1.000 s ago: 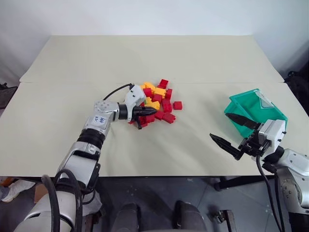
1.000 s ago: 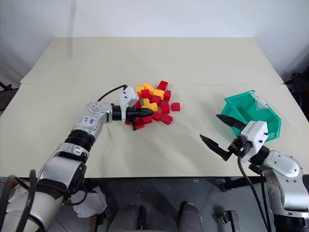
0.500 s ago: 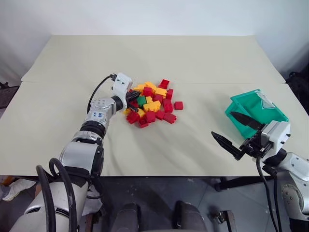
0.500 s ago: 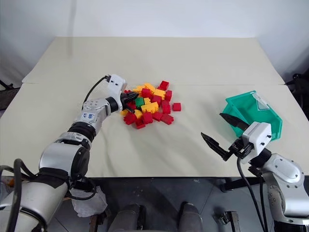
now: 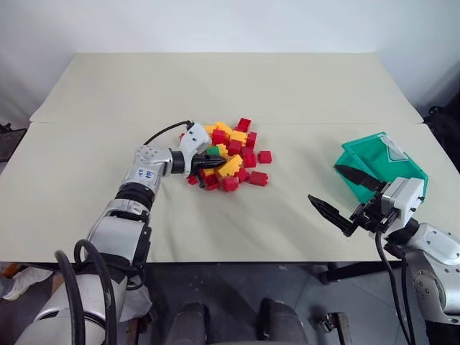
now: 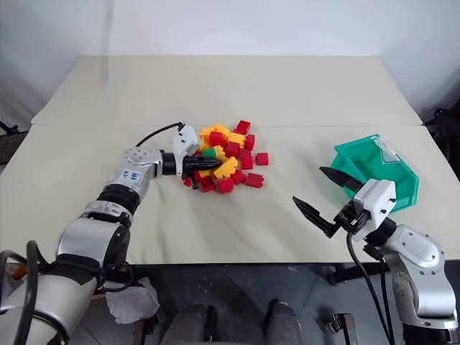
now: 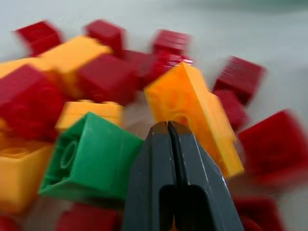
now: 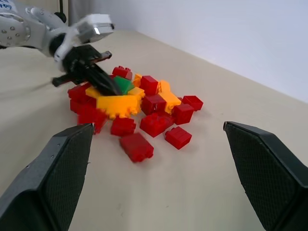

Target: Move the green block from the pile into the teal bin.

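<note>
The green block [image 5: 213, 151] lies bare on the left side of the pile [image 5: 233, 154] of red and yellow bricks at the table's middle. My left gripper [image 5: 208, 164] is shut and empty. Its tips press into the pile's near-left edge, just beside the green block [image 7: 91, 159] and against a long yellow brick [image 7: 192, 115]. The teal bin [image 5: 368, 159] stands at the table's right edge, with its open front facing the pile. My right gripper [image 5: 323, 182] hangs open and empty in front of the bin, pointing toward the pile.
A long yellow brick [image 5: 230, 167] and a few red bricks [image 5: 257, 178] lie loose at the pile's near side. Bare table stretches between the pile and the bin. The table's front edge runs close under my right gripper.
My left gripper swung up to the pile's far-left side, then came back to its near-left edge. Bricks were pushed about and the green block came into sight. My right gripper stayed put.
</note>
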Tool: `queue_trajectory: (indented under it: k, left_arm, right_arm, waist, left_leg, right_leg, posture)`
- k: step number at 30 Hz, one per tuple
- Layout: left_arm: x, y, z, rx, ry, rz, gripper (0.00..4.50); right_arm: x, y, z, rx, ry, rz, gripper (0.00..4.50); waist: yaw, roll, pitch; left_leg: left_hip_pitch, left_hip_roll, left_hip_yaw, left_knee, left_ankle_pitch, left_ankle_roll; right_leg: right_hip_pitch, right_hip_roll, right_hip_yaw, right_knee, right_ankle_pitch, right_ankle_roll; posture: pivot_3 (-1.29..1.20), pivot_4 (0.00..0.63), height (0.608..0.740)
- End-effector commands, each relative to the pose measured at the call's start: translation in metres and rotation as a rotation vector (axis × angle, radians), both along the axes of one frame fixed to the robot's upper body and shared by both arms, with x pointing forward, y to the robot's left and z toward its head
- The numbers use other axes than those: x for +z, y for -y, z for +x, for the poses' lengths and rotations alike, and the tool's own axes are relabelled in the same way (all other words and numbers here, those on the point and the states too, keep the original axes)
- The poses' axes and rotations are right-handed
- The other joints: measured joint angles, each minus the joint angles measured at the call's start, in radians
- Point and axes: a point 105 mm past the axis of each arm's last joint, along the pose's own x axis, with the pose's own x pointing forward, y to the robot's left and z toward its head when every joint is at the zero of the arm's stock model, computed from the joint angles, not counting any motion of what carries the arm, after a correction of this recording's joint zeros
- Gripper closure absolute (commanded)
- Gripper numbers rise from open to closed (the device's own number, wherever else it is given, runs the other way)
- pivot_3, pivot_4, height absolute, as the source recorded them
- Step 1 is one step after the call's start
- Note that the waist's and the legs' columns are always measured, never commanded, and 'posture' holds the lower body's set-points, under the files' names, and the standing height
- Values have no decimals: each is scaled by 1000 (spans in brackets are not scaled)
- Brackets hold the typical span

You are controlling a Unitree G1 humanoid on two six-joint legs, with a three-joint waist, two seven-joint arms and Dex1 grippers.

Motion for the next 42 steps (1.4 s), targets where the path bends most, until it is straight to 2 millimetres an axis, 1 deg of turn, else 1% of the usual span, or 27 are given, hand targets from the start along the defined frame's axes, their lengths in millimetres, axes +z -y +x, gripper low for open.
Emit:
queue_trajectory:
  k: [1, 3, 5, 7, 10, 12, 13, 17, 20, 22, 24, 28, 29, 31, 32, 34, 36, 38, 42]
  left_arm:
    - [-21, -1, -22, -110, -83, 37, 4453]
    - [-14, -5, -20, -76, -52, -11, 4453]
    - [0, -12, -16, -37, 10, -82, 4453]
    - [8, -18, -14, -12, 44, -125, 4453]
    - [26, -43, -14, 51, 123, -200, 4453]
    - [32, -65, -15, 111, 161, -224, 4453]
    - [34, -71, -15, 133, 179, -229, 4453]
    - [32, -104, -25, 211, 183, -229, 3661]
    - [27, -130, -41, 271, 178, -228, 2722]
    - [26, -140, -53, 296, 187, -235, 2083]
    - [25, -144, -66, 310, 194, -240, 1520]
    - [24, -147, -77, 359, 202, -247, 208]
    - [23, -147, -78, 371, 206, -247, 39]
    - [20, -142, -77, 379, 167, -265, 39]
    - [18, -140, -73, 397, 147, -265, 39]
    - [22, -127, -67, 367, 149, -261, 39]
    - [30, -108, -52, 327, 158, -253, 39]
    - [38, -86, -33, 287, 168, -208, 39]
    - [46, -52, 2, 263, 158, -120, 39]
  right_arm:
    - [7, -5, -2, 31, 24, 5, 0]
    - [8, -7, -1, 38, 22, 6, 0]
    - [8, -8, 0, 44, 21, 6, 0]
    - [8, -8, 0, 48, 20, 7, 0]
    - [8, -11, 1, 68, 19, 7, 0]
    - [10, -14, 2, 90, 20, 5, 0]
    - [10, -15, 2, 96, 20, 5, 0]
    - [11, -18, 5, 122, 5, 3, 0]
    - [12, -19, 9, 131, -4, 0, 0]
    - [12, -21, 11, 142, -10, -11, 0]
    - [14, -22, 14, 146, -11, -4, 0]
    - [12, -22, 16, 150, -13, -7, 0]
    - [12, -22, 16, 150, -13, -7, 0]
    - [12, -22, 16, 150, -14, -9, 0]
    - [12, -22, 17, 150, -14, -10, 0]
    - [12, -21, 17, 148, -15, -11, 0]
    - [11, -20, 17, 145, -17, -14, 0]
    - [11, -19, 17, 143, -18, -17, 0]
    - [13, -20, 17, 140, -10, -18, 0]
  waist:
    - [0, 1, -1]
    - [0, 1, -1]
    - [0, 1, -1]
    - [0, 1, -1]
    - [-2, 1, -1]
    - [-8, 1, -1]
    - [-9, 1, -1]
    - [-10, 1, -1]
    - [-14, 1, -1]
    - [-21, 1, -1]
    - [-21, 1, -1]
    - [-16, 1, -1]
    - [-16, 1, -1]
    - [-17, 1, -1]
    - [-17, 1, -1]
    - [-16, 1, -1]
    - [-8, 1, 0]
    - [7, 0, 0]
    - [4, 0, -1]
  left_leg:
    - [0, 0, 0, 0, 0, 0]
    - [0, 0, 0, 1, 0, 0]
    - [0, 1, 0, 2, 0, 0]
    - [-1, 1, 0, 3, 0, 0]
    - [-1, 1, 0, 3, 0, 0]
    - [-1, 1, 0, 3, 0, 0]
    - [-1, 1, 0, 3, 0, 0]
    - [-1, 1, 0, 3, 0, 0]
    - [-1, 1, 0, 3, 0, 0]
    - [0, 1, 0, 3, -1, 0]
    - [-1, 1, -1, 3, -1, 0]
    - [-1, 2, -1, 5, -1, 0]
    - [-1, 2, -1, 5, -1, 0]
    - [-1, 2, -1, 5, -1, 0]
    - [0, 2, -1, 5, -2, 0]
    - [0, 2, -1, 5, -2, 0]
    - [-1, 2, -1, 5, -2, 0]
    - [-2, 1, -1, 7, -2, 0]
    - [-2, 1, 0, 8, -2, 1]
  right_leg:
    - [0, 0, 0, 0, 0, 0]
    - [0, 0, 0, 0, 0, 0]
    - [0, 0, 0, 1, 0, 0]
    - [0, 0, 0, 1, 0, 0]
    - [0, 0, 0, 1, 0, 0]
    - [0, 0, 0, 1, 0, 0]
    - [0, 0, 0, 2, 0, 0]
    - [0, 0, 0, 2, 0, 0]
    - [0, 0, 0, 2, 0, 0]
    - [0, 0, 0, 2, 0, 0]
    - [0, 0, 0, 2, 0, 0]
    - [0, 0, 0, 4, 0, 0]
    - [0, 0, 0, 4, 0, 0]
    - [0, 0, 0, 4, 0, 0]
    - [0, 0, 0, 4, 0, 0]
    - [0, 0, 0, 4, 0, 0]
    - [0, 0, 0, 4, 0, 0]
    - [0, 0, 0, 4, 0, 0]
    - [0, 0, 0, 3, 0, 0]
  posture:
    - [0, 150, 740]
    - [0, 150, 740]
    - [0, 150, 740]
    - [0, 150, 740]
    - [0, 150, 740]
    - [0, 150, 740]
    - [0, 150, 740]
    - [0, 150, 740]
    - [0, 150, 740]
    - [0, 150, 740]
    - [0, 150, 740]
    - [0, 150, 740]
    - [0, 150, 740]
    - [0, 150, 740]
    - [0, 150, 740]
    - [0, 150, 740]
    - [0, 150, 740]
    - [0, 150, 740]
    - [0, 150, 740]
